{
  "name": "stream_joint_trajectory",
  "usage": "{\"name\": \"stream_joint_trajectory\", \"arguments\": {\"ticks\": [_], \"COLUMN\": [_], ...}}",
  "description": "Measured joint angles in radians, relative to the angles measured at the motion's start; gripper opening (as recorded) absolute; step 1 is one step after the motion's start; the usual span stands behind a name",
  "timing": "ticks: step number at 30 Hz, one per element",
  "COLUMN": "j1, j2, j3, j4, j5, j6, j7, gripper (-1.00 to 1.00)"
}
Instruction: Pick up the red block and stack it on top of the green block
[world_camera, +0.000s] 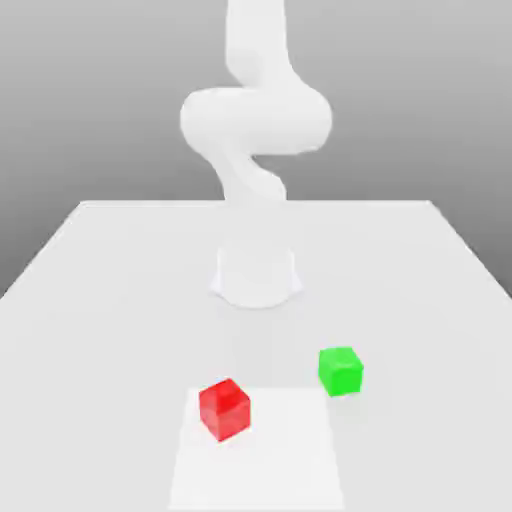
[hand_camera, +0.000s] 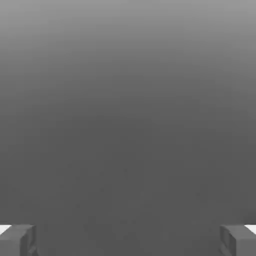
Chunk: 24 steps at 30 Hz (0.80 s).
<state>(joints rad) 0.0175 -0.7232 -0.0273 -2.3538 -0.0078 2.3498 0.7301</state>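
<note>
Gripper (hand_camera: 128, 240) spread wide and empty; red block (world_camera: 224, 408) resting near, left of the green block (world_camera: 340, 370) and apart from it; likely light, rigid, smooth, best pinched across two opposite flat faces.

The claw (hand_camera: 128, 240) gapes wide over plain grey ground.

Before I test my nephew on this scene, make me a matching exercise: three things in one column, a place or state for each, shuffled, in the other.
Things:
1. red block
2. green block
3. claw

Places or states:
A. open, nothing between its fingers
B. on the lighter square patch of the table
C. on the table, toward the exterior view's right of the other cube

Pairs: 1-B, 2-C, 3-A
</note>
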Motion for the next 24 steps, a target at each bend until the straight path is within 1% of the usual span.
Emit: {"name": "stream_joint_trajectory", "arguments": {"ticks": [12, 18, 21, 24], "j1": [0.081, 0.086, 0.082, 0.041], "j2": [0.441, 0.673, 0.782, 0.892], "j3": [-0.15, -0.188, -0.172, -0.113], "j4": [-0.292, -0.44, -0.447, -0.433], "j5": [-0.017, -0.005, 0.051, 0.129], "j6": [0.281, 0.428, 0.514, 0.604], "j7": [-0.413, -0.639, -0.707, -0.768], "gripper": [0.0, 0.0, 0.0, 0.0]}}
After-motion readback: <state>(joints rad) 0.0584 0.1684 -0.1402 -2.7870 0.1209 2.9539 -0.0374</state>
